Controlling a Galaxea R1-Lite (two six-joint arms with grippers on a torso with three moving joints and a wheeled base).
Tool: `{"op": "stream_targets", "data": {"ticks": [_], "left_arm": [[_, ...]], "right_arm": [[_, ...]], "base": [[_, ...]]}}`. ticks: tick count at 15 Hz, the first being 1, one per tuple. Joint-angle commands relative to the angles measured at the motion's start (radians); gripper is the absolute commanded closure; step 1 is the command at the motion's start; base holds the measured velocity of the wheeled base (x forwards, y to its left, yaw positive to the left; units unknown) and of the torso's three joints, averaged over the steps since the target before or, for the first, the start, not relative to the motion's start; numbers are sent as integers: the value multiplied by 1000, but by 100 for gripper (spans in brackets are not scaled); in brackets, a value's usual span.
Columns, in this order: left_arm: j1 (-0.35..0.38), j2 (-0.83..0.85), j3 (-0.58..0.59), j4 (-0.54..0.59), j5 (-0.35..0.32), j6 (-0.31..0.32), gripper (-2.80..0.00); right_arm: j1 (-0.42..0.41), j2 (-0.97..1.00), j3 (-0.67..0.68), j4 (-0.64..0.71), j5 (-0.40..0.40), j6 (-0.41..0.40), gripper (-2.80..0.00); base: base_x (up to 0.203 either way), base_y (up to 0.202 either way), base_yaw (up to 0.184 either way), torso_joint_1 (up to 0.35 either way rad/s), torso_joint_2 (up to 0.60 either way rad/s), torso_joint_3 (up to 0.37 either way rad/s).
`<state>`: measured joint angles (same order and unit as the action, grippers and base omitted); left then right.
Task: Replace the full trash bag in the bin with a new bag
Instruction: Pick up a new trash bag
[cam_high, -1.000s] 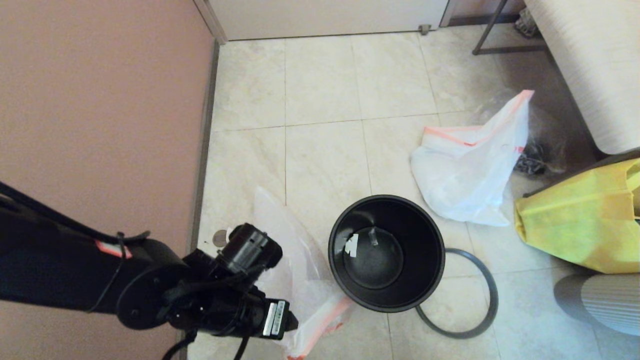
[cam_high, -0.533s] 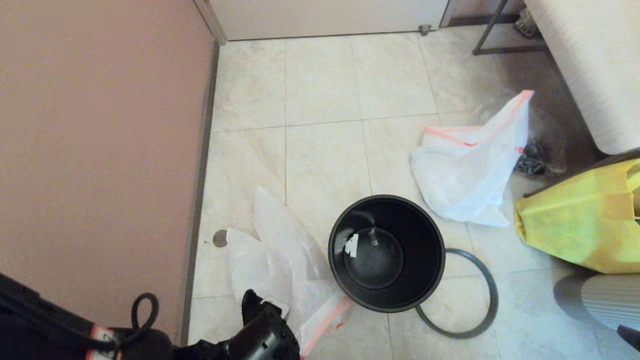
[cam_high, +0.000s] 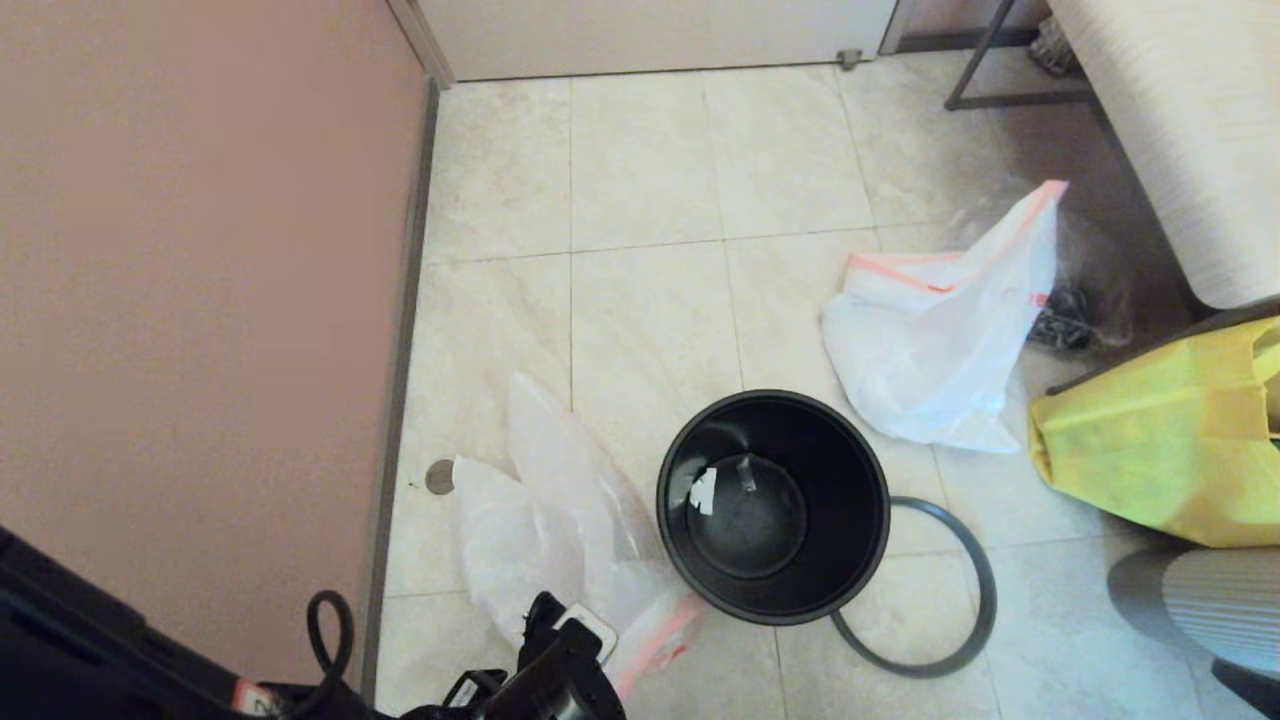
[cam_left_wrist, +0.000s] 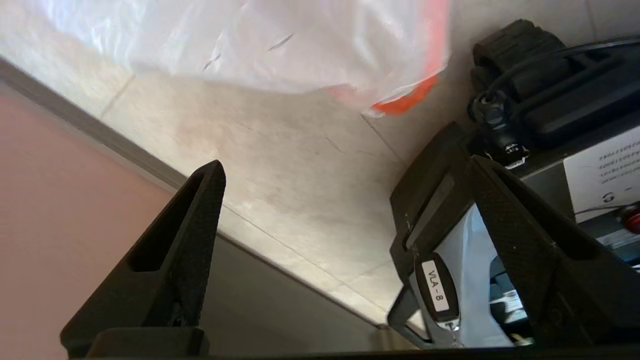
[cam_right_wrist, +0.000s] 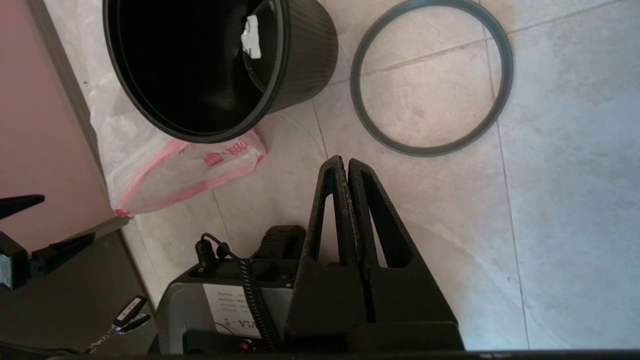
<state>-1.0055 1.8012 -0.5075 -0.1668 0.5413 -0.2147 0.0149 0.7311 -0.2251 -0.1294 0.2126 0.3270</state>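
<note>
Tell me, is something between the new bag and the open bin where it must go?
Nothing visible. The new bag lies flat on the floor right beside the bin, whose mouth is open; the grey ring lies on the other side.

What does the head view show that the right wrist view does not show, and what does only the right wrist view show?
Only the head view: the full trash bag beyond the bin, the yellow bag at the right, and the door at the far wall.

Only the right wrist view: the right claw, shut and empty, above the robot's own base.

Both: the empty black bin, its grey ring lying apart on the floor, and the new bag beside the bin.
</note>
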Motion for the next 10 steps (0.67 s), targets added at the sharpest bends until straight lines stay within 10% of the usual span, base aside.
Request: {"op": "stream_targets", "data": {"ticks": [1,10], "left_arm": [[-8,72,-26,-14,4,7,-280],[-34,311,-82,-108,166,36,-280]], "right_arm": [[0,3,1,2,2,1,0],[0,16,-26,-6,10,1,0]], "base": [[0,0,0,0,0,0],[0,0,0,0,0,0]]}}
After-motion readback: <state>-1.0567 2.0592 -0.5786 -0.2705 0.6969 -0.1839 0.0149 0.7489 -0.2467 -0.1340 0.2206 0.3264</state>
